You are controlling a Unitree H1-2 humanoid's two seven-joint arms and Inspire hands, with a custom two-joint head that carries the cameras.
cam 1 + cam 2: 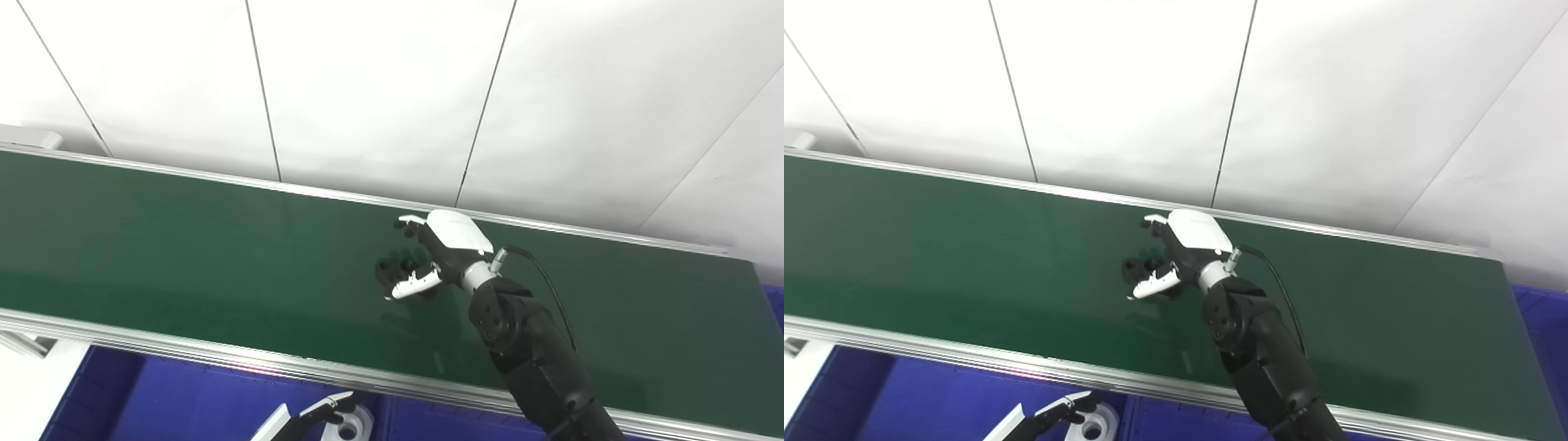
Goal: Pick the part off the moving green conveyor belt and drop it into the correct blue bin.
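At frame centre on the green belt (184,245), right hand (438,251) spread wide around a black part (392,269), left hand (1059,410) at bottom edge pinching a white ring (1093,425) over the blue bin (184,398), right eye view revealing more bin at far right.

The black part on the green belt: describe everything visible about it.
The black part is a small, dark, matte-looking piece lying on the green conveyor belt near its middle. At least two rounded lobes or holes show at its left end; the rest is hidden by the right robot hand, which reaches over it from the right, fingers spread around it. Whether the fingers touch it cannot be told. Its exact shape and material are too dark to judge.
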